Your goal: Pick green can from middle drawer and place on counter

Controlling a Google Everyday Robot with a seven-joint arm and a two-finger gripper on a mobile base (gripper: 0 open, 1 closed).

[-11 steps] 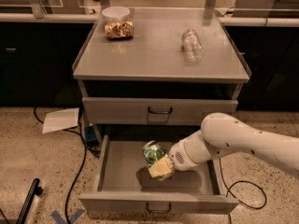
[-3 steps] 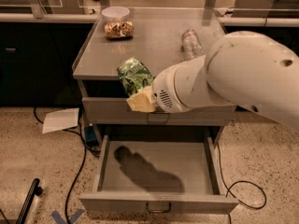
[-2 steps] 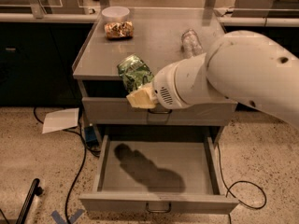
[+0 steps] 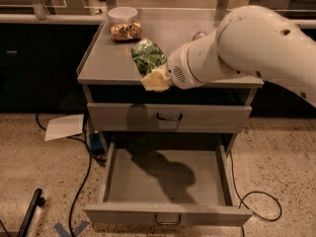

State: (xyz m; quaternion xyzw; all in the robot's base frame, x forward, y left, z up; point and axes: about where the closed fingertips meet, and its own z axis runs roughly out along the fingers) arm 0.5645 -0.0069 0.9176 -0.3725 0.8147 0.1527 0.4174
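1. My pincer (image 4: 151,69), clamped on the green can (image 4: 147,57), has carried it up out of the middle drawer (image 4: 217,216), which now gapes empty below.
2. The can hangs tilted over the worktop's (image 4: 106,60) front edge: picking looks done, setting down remains.
3. Worktop, left to right: snack packet (image 4: 126,31) at the rear, bare grey metal, my arm.
4. Floor: paper sheet (image 4: 64,126) left, cable (image 4: 256,196) right.

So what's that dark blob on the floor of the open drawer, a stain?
Camera view: most likely just a shadow. Light from above seems to throw the shape of the arm and its tool, shut on the can over the counter's front edge, onto the drawer floor. Same view: a fainter dark patch falls on the upper drawer front.
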